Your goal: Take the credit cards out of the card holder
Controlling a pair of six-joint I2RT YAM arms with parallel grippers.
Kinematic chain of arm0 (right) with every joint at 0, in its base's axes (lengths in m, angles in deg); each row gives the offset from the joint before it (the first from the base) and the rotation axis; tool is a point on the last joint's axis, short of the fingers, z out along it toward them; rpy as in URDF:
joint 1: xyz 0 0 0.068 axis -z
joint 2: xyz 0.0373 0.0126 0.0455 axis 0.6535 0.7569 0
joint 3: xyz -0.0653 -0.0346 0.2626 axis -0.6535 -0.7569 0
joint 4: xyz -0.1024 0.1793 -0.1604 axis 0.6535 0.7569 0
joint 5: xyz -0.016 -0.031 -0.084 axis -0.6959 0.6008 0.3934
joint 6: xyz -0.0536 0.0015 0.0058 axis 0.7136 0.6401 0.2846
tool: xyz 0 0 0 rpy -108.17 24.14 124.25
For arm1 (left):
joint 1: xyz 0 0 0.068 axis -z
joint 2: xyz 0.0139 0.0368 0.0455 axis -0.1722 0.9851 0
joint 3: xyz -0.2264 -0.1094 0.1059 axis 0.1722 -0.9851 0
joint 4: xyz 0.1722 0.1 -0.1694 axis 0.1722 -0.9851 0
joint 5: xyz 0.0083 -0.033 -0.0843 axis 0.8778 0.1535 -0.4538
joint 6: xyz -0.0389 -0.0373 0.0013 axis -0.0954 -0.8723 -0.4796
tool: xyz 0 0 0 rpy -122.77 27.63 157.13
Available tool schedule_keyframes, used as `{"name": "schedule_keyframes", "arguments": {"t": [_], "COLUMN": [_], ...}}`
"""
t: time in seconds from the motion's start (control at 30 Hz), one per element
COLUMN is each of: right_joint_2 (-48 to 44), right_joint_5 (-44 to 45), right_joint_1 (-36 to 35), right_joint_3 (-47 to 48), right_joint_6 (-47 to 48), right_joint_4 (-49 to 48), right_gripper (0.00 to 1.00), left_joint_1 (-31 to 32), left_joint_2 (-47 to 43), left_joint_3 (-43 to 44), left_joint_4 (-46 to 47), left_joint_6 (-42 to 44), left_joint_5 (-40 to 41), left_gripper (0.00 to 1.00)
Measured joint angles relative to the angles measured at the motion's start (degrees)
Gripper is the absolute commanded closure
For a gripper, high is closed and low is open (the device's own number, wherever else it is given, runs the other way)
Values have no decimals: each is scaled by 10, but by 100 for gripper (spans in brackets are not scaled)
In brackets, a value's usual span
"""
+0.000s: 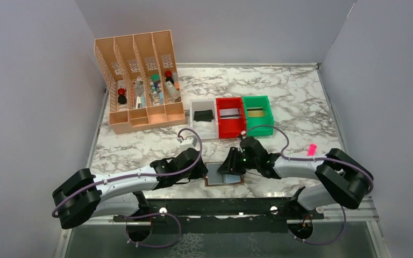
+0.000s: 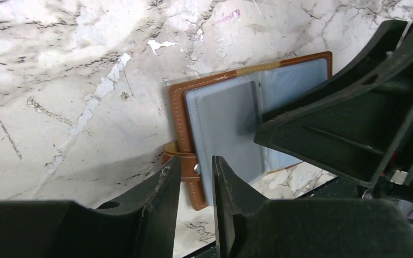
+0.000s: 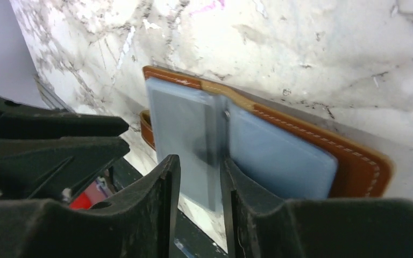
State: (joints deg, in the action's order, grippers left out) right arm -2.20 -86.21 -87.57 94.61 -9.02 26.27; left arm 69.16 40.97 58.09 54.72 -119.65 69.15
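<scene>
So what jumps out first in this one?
The open brown card holder sits near the near edge of the marble table, with the left hand and right hand meeting on it from either side. Behind it, a white bin, a red bin and a green bin sit in a row, and a peach organiser stands at the far left.

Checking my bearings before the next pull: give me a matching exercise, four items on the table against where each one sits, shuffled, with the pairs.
Items:
1. card holder
2. white bin
3. green bin
4. peach organizer

Places:
A. far left of the table
B. right end of the row of three bins
C. near edge, lying open
D. left end of the row of three bins

Pairs: 1-C, 2-D, 3-B, 4-A.
</scene>
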Motion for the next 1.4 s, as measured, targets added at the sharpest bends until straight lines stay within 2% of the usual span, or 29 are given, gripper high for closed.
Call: {"name": "schedule_keyframes", "arguments": {"t": [0.2, 0.43, 0.63, 0.93, 1.4], "right_joint_2": [-52, -53, -51, -10, 83], "right_joint_5": [28, 73, 119, 183, 272], "right_joint_1": [0, -10, -54, -116, -174], "right_joint_3": [19, 75, 107, 156, 232], "right_joint_6": [76, 146, 191, 216, 234], "right_joint_4": [68, 142, 192, 238, 296], "right_gripper": [52, 53, 53, 53, 56], "left_joint_1": [0, -1, -3, -3, -3], "left_joint_2": [-22, -57, -84, -113, -121], "left_joint_3": [-6, -7, -20, -25, -32], "left_joint_4": [-7, -33, -43, -60, -67], "left_joint_6": [-13, -23, -34, -39, -41], "left_joint_5": [23, 57, 70, 84, 89], "left_gripper": [68, 68, 68, 68, 68]}}
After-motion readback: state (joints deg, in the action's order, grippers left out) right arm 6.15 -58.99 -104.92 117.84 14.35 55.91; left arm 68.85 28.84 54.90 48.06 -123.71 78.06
